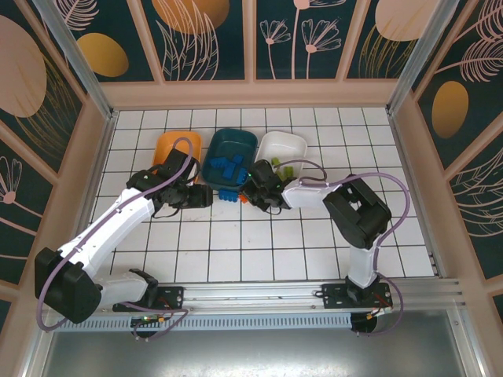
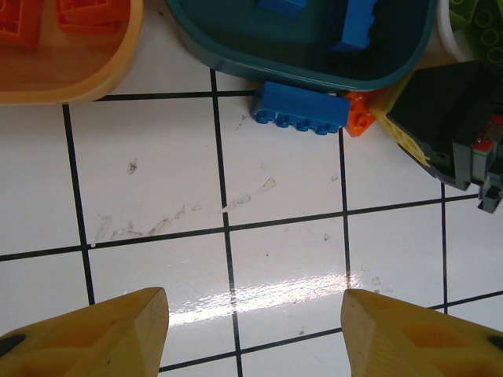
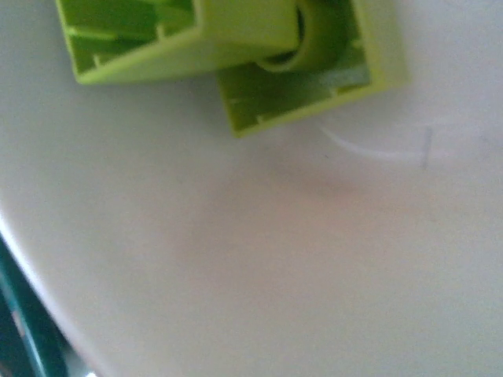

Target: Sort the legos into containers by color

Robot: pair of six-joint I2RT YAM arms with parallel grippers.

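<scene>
orange tray (image 1: 171, 145): leftmost of three in a row at the far side of the tiled table (image 1: 259, 243); we see orange bricks (image 2: 47, 20) lying inside it.
left gripper (image 2: 251, 330): jaws apart with nothing between them; we see its yellow fingers (image 2: 102, 334) over bare tile, in front of the orange and teal trays.
teal tray (image 1: 250, 141): middle of the row, just beside the orange one; we see several blue bricks (image 1: 228, 166) in it.
loose blue brick (image 2: 300, 108): on the table, lying along the teal tray's near wall.
loose orange brick (image 2: 359, 115): on the table, against the right end of the loose blue brick, beside the teal tray's corner.
right gripper (image 1: 251, 191): jaws together; we cannot tell whether they pinch anything. It sits just right of the loose orange brick, at the near edges of the teal and white trays.
white tray (image 1: 289, 143): rightmost, just beside the teal one; we see green bricks (image 3: 228, 55) resting on its floor.
</scene>
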